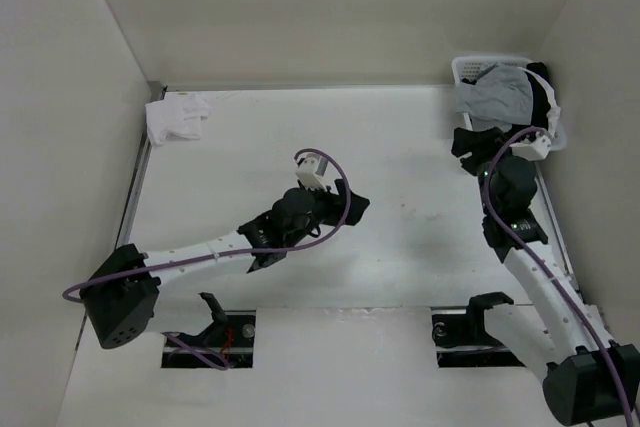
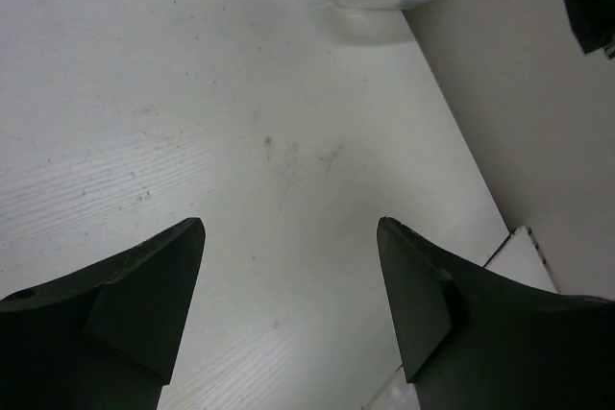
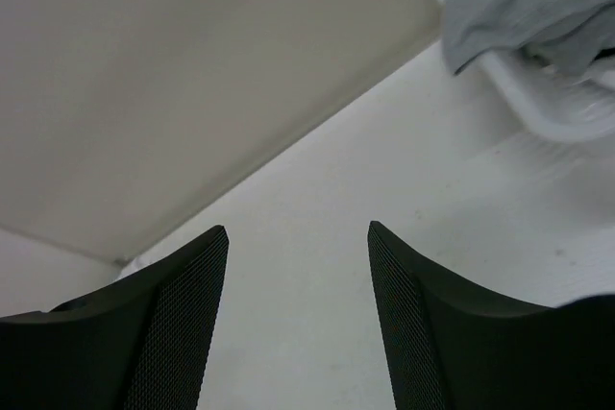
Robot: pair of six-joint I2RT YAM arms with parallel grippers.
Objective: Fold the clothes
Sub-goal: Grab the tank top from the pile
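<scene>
In the top view, the table is closed in by walls on the left, far and right sides, and its broad middle lies bare for you to work in. The left gripper hovers over that middle, well apart from every edge. The right gripper sits just beside the white basket in the far right corner, where room is tight. The clothes, a light grey top, lie heaped in that basket and spill over its left rim, with a black garment next to them on the right-hand side. A small white cloth lies in the far left corner. From up here you cannot judge how wide either pincer stands.

The left wrist view settles that for its arm. The two fingers stand wide apart with nothing between them, only scuffed table below. It also shows you the table's right edge running along the walls, with a corner of the basket at the top.

In the right wrist view the jaws are likewise spread and empty. Here too you see the grey fabric hanging over the basket's rim at the upper right, clear of the fingers.
</scene>
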